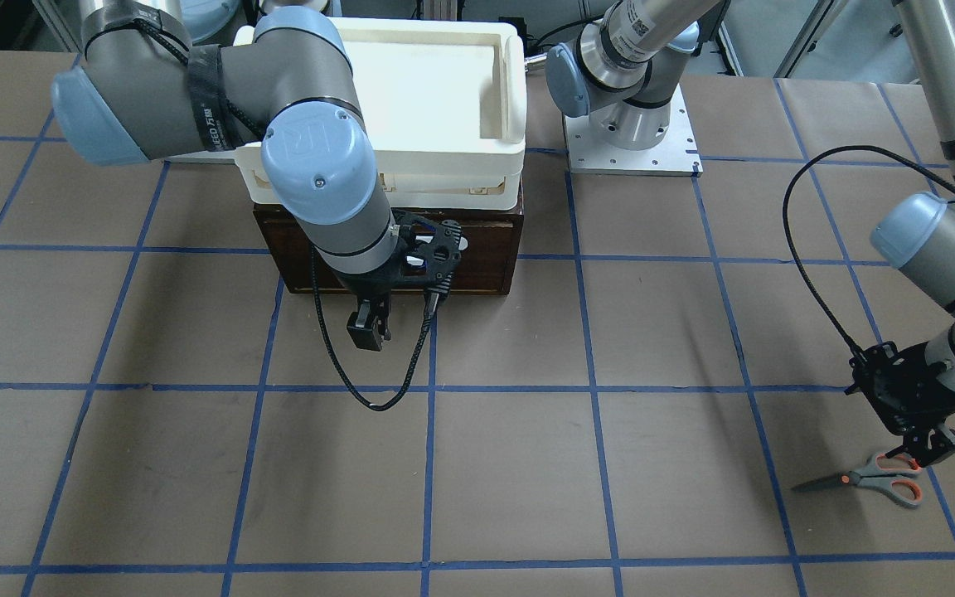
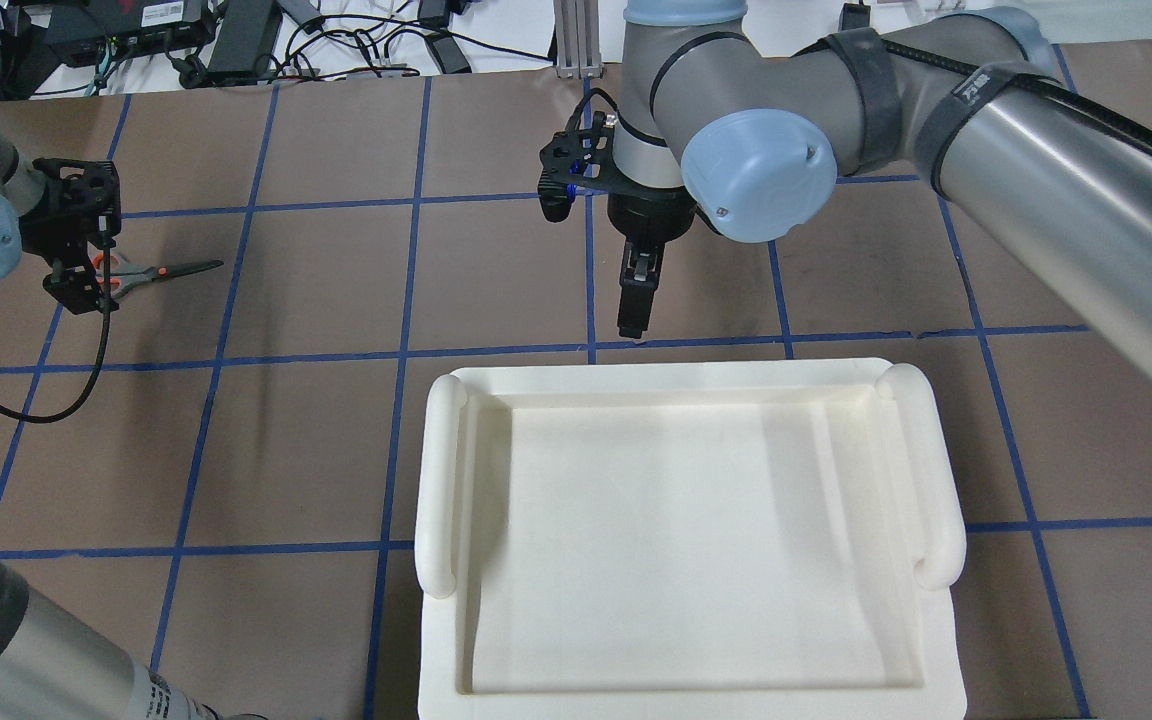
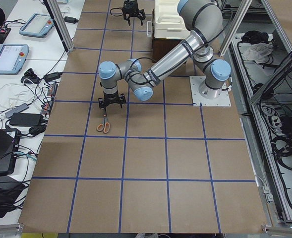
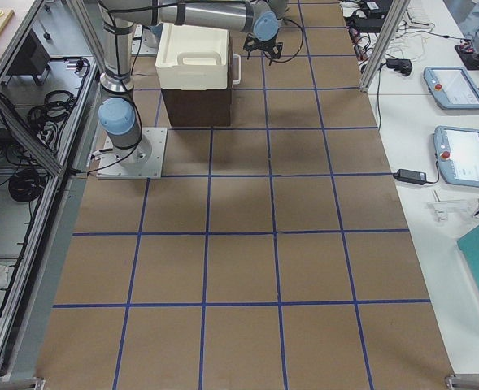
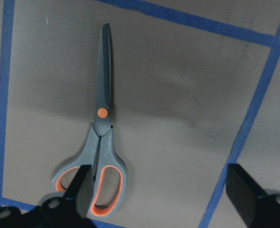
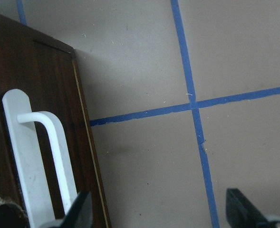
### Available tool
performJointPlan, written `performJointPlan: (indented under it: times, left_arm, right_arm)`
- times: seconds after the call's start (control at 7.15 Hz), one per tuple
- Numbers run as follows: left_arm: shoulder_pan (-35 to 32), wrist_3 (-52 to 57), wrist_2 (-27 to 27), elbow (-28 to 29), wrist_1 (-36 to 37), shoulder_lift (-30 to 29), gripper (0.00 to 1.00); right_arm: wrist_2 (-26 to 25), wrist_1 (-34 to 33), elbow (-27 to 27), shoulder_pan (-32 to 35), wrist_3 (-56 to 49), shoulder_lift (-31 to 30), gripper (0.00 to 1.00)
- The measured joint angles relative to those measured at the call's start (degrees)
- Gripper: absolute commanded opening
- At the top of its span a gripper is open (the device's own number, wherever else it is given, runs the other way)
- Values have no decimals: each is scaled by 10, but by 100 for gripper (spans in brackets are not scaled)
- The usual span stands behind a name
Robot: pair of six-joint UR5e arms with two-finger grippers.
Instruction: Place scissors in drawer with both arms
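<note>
The scissors (image 5: 101, 142) lie flat on the tabletop (image 1: 511, 464), blades closed, well to the left of the drawer (image 1: 486, 249). The left gripper (image 1: 928, 446) is held just over the handle loops with its fingers (image 5: 80, 190) spread wide, one above the loops and the other over bare tabletop. Before descent it should be shifted until the handles sit centred between the fingers (a grasp nearer the pivot would probably tilt less). The drawer appears shut beneath the tray (image 2: 696, 385). The right gripper (image 1: 367, 330) is poised before the white handle (image 6: 40, 156), fingers parted, and should be set squarely around the bar before any pull is made.
</note>
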Motion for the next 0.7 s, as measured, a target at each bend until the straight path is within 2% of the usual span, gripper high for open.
performJointPlan:
  times: [0.28, 0.7]
  left_arm:
    - [0, 49, -3, 37, 5, -40, 100]
    - [0, 72, -11, 49, 34, -81, 100]
  right_arm:
    - [-17, 9, 14, 0, -41, -2, 100]
    - [-33, 25, 16, 6, -51, -4, 100]
